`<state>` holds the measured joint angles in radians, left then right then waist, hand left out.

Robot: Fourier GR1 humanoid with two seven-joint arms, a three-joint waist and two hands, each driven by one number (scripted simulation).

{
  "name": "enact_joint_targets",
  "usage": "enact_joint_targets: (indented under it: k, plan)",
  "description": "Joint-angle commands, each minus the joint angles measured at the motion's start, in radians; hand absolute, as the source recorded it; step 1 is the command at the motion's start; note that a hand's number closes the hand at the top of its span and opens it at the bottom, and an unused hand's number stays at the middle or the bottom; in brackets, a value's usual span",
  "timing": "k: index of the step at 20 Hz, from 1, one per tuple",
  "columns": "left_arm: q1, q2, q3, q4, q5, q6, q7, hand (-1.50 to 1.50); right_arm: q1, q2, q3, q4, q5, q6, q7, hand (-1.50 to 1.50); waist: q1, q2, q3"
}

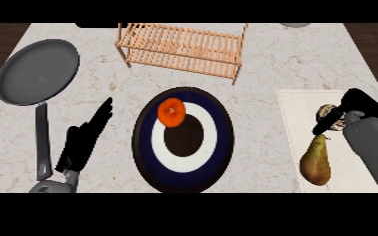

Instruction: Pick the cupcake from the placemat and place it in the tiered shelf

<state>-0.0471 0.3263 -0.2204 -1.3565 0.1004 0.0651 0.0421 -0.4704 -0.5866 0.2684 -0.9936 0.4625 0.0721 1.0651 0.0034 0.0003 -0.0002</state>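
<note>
The right hand (pixel 359 101) curls round the cupcake (pixel 325 112), which sits on the placemat (pixel 295 105) at the bench's right edge, just above a pear (pixel 316 161). The lift should probably go straight up, so the pear is not knocked, before swinging toward the tiered shelf (pixel 184 50) at the far side. The left hand (pixel 83 141) rests flat-fingered at the left. The pale marbled bench (pixel 280 65) also carries a plate (pixel 221 145) with an orange (pixel 171 112) and a pan (pixel 37 72).

Probably cupcake (pixel 326 112), mostly behind right hand (pixel 356 100)
</note>
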Motion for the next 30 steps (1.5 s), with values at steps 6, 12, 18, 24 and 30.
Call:
enact_joint_targets:
  k: [6,12,18,24,30]
  plan:
    - [0.050,0.024,0.076,-0.059,-0.003,-0.090,0.010,0.00,0.000,0.057,-0.090,0.062,0.079,0.041,-0.005,-1.50,0.003,-0.001,0.000]
    - [-0.016,-0.047,0.078,0.043,-0.054,-0.068,-0.025,0.00,-0.065,0.122,-0.114,0.258,0.145,-0.042,-0.218,1.50,0.006,0.003,0.001]
    - [0.005,-0.070,0.094,0.067,-0.079,-0.086,-0.045,0.00,-0.050,0.121,-0.113,0.176,0.228,-0.028,-0.155,1.50,0.000,0.000,0.000]
    - [0.046,-0.044,0.122,-0.033,-0.081,-0.103,0.000,0.00,-0.037,0.082,-0.137,0.085,0.308,-0.053,-0.088,1.50,0.000,-0.001,0.000]
    - [0.026,-0.073,0.101,-0.012,-0.095,-0.068,0.032,0.00,-0.062,0.437,0.127,-0.286,0.382,-0.036,0.092,1.50,-0.014,-0.020,-0.005]
